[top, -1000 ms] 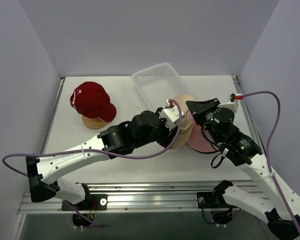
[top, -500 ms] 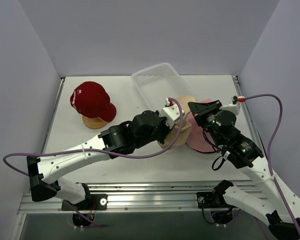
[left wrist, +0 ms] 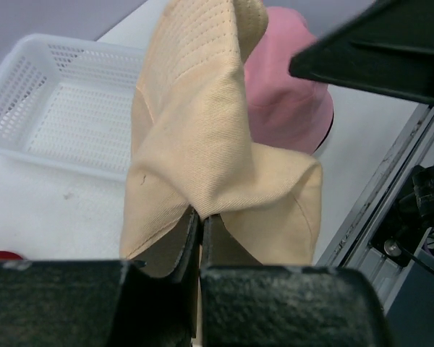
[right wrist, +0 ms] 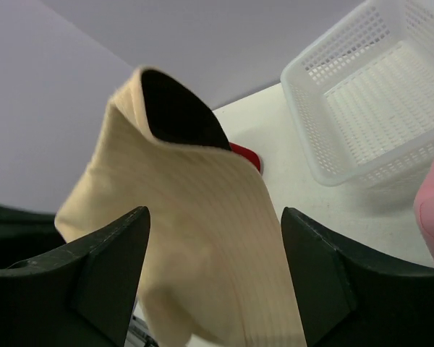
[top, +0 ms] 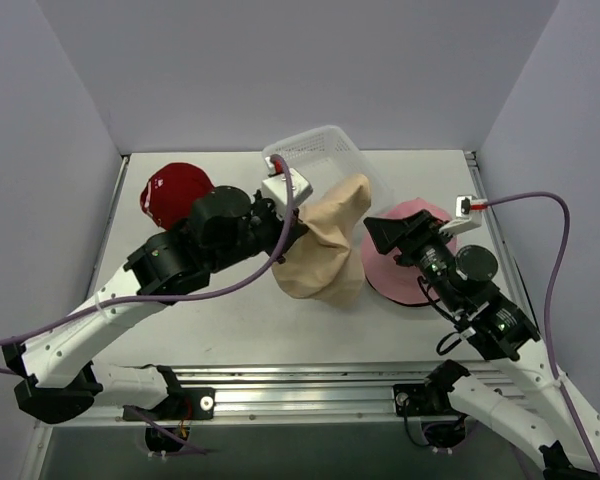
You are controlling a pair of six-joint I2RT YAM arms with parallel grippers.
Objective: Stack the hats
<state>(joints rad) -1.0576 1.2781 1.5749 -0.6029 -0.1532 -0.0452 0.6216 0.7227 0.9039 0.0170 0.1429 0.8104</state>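
Left claw (left wrist: 200, 225), clamped on tan hat (left wrist: 202, 144)

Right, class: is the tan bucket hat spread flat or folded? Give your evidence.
Folded. The left tool is shut on the tan bucket hat, whose fabric bunches creased and doubled over, beside the pink hat.

We see a white table (top: 230, 325) boxed in by plain, pale grey walls: a back wall (top: 300, 70) along its far edge and side walls (top: 30, 200) at its left and right edges. A metal rail (top: 310, 385) runs along the near edge. The light is soft and even.
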